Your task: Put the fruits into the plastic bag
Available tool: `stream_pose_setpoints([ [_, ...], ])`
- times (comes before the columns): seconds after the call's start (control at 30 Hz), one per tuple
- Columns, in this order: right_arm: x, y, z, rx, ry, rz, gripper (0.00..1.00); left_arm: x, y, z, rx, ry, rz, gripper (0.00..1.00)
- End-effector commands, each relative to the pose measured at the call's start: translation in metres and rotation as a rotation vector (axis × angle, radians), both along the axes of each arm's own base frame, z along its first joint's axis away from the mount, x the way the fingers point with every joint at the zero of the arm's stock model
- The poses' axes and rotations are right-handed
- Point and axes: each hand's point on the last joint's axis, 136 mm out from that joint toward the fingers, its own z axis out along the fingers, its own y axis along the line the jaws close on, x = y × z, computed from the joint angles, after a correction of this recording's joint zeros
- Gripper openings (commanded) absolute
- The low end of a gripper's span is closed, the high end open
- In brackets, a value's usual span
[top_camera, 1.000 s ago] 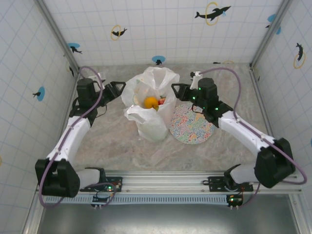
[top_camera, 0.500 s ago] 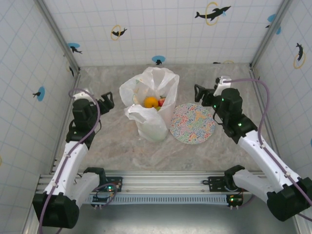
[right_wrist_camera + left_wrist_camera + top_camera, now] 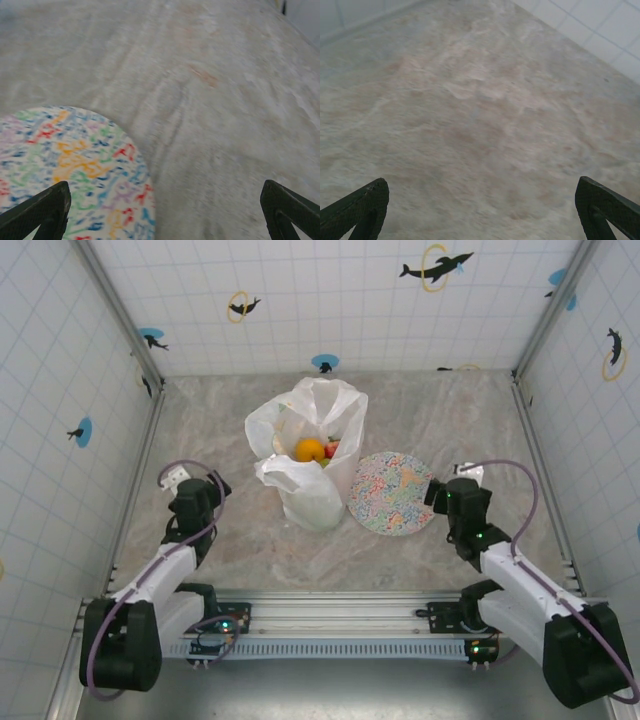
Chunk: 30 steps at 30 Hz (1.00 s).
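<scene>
Bare table [image 3: 240, 535] separates plastic bag [image 3: 312, 498] from left end effector [image 3: 481, 187].

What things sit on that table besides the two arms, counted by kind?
Plastic bag: 1
Speckled plate: 1
Orange fruit in the bag's mouth: 1
Red fruit in the bag's mouth: 1
Total: 4; the bag may hide more.
</scene>
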Motion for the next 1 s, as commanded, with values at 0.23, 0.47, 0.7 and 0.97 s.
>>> stream_pose_setpoints([
  [0.23,-0.011,-0.029,-0.031,-0.051,-0.071,-0.069,1.0,-0.017,0.03,0.006,0.339,-0.075,0.135,0.97],
  [0.47,-0.008,-0.034,-0.035,-0.104,-0.068,-0.058,0.99,-0.027,0.026,-0.009,0.431,-0.114,0.059,0.97],
  [0.7,-0.01,-0.041,-0.04,-0.123,-0.109,-0.046,1.0,-0.021,0.003,-0.011,0.522,-0.138,-0.108,0.97],
  [0.97,-0.009,-0.041,-0.047,-0.056,-0.133,-0.025,0.99,-0.02,-0.003,-0.013,0.506,-0.17,-0.177,0.97],
])
